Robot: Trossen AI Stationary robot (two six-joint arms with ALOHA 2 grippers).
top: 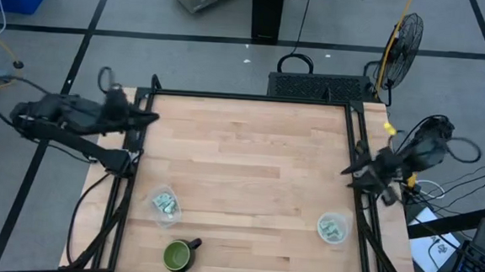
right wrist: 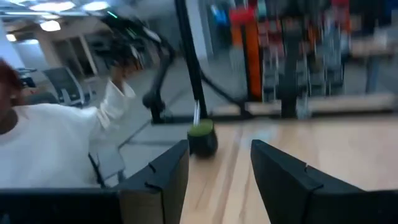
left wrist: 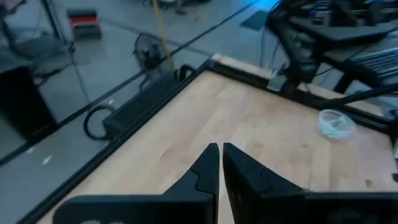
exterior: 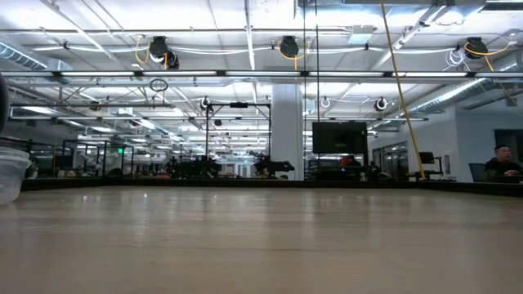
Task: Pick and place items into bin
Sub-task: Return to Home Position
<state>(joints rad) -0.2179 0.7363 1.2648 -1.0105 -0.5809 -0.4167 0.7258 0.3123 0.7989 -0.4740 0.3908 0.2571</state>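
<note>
Pale green-and-white packets lie inside two clear cups: one cup (top: 165, 205) stands near the table's left side, the other (top: 332, 227) near its right side, also in the left wrist view (left wrist: 336, 122). My left gripper (top: 148, 118) hovers at the table's far left edge, shut on nothing (left wrist: 219, 152). My right gripper (top: 350, 170) moves at the right edge, open and empty (right wrist: 219, 158), above and behind the right cup. The low view shows neither arm, only a clear cup (exterior: 11, 170) at its left border.
A dark green mug (top: 180, 254) stands at the near edge, also in the right wrist view (right wrist: 202, 138). A black ribbed box (top: 321, 88) sits just past the far edge. A person in white (right wrist: 50, 146) is beside the table. Bare wood (top: 249, 162) fills the middle.
</note>
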